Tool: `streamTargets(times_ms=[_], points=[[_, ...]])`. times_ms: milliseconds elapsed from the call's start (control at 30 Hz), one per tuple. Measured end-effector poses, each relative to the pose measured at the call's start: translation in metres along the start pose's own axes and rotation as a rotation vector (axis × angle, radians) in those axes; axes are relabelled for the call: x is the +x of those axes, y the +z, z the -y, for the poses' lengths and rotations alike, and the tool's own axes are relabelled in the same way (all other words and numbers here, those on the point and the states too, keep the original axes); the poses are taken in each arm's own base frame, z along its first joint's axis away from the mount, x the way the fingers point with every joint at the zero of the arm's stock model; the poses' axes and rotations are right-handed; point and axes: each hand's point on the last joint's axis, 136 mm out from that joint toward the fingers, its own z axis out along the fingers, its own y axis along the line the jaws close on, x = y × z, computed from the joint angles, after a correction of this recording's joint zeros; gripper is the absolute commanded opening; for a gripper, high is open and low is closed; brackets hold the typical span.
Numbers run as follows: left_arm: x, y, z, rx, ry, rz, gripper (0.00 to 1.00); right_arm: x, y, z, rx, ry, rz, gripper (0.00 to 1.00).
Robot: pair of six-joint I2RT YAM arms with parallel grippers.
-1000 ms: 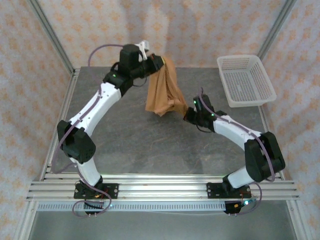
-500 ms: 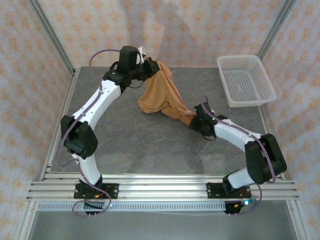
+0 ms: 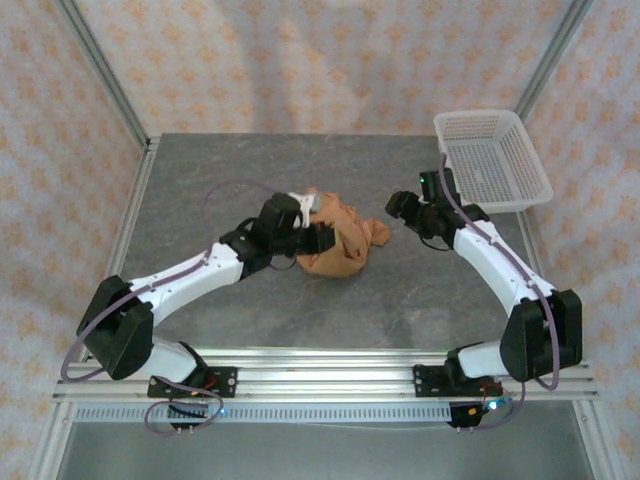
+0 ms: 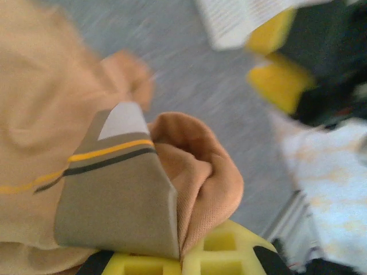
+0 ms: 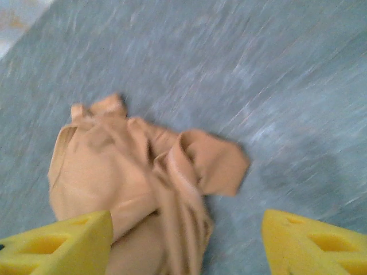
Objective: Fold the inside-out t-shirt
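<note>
**A:** What has been changed in the last second?

**B:** The inside-out t-shirt (image 3: 340, 248) had been held up and stretched between both grippers over the far middle of the table (image 3: 230, 165). It has now been brought down and is seen as a crumpled heap near the middle of the table.

**A:** By what is it held?

**B:** A fold of cloth is kept clamped in the left gripper (image 3: 318, 240), at the heap's left side. In the left wrist view the tan fabric and a grey patch (image 4: 114, 200) with a yellow stripe are pinched against the yellow pads. The right gripper (image 3: 398, 207) has been released. Its jaws are spread wide in the right wrist view, nothing is caught between them, and the shirt is seen lying on the table beyond the fingers. It has been drawn off to the right, just apart from the heap, between it and the white mesh basket (image 3: 495, 160).

**A:** What is meant by this for the task?

**B:** No fold can be counted as made. The stretch has been given up and the garment is bunched. A fresh hold, probably on a hem or sleeve, is judged to be needed by the right gripper before the shirt can be spread flat. With so many layers tangled, a wrong layer could easily be picked.
</note>
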Motion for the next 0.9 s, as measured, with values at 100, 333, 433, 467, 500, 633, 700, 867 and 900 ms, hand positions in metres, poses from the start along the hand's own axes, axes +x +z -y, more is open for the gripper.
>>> streamTargets(times_ms=[100, 333, 433, 467, 500, 633, 700, 867, 900], points=[[0.038, 0.006, -0.038, -0.078, -0.011, -0.084, 0.00, 0.024, 0.018, -0.002, -0.037, 0.007, -0.111, 0.69], [0.077, -0.005, -0.047, -0.138, 0.120, -0.159, 0.67, 0.065, 0.032, 0.004, -0.041, 0.007, -0.237, 0.65], [0.065, -0.022, -0.051, -0.206, 0.156, -0.106, 0.71, 0.077, 0.037, -0.002, -0.048, -0.012, -0.269, 0.61], [0.056, -0.029, -0.052, -0.230, 0.160, -0.078, 0.68, 0.082, 0.040, -0.003, -0.046, -0.015, -0.283, 0.58], [0.048, -0.035, -0.052, -0.243, 0.160, -0.054, 0.66, 0.086, 0.042, -0.004, -0.044, -0.019, -0.293, 0.55], [0.006, -0.049, -0.051, -0.266, 0.121, 0.052, 0.62, 0.101, 0.057, -0.007, -0.029, -0.018, -0.340, 0.50], [-0.003, -0.045, -0.054, -0.273, 0.107, 0.057, 0.63, 0.104, 0.060, -0.004, -0.014, -0.011, -0.345, 0.50], [0.016, -0.012, -0.061, -0.254, 0.096, -0.063, 0.73, 0.097, 0.060, 0.001, 0.015, -0.007, -0.313, 0.51], [0.021, -0.008, -0.063, -0.252, 0.101, -0.086, 0.73, 0.096, 0.060, 0.002, 0.018, -0.006, -0.308, 0.51]])
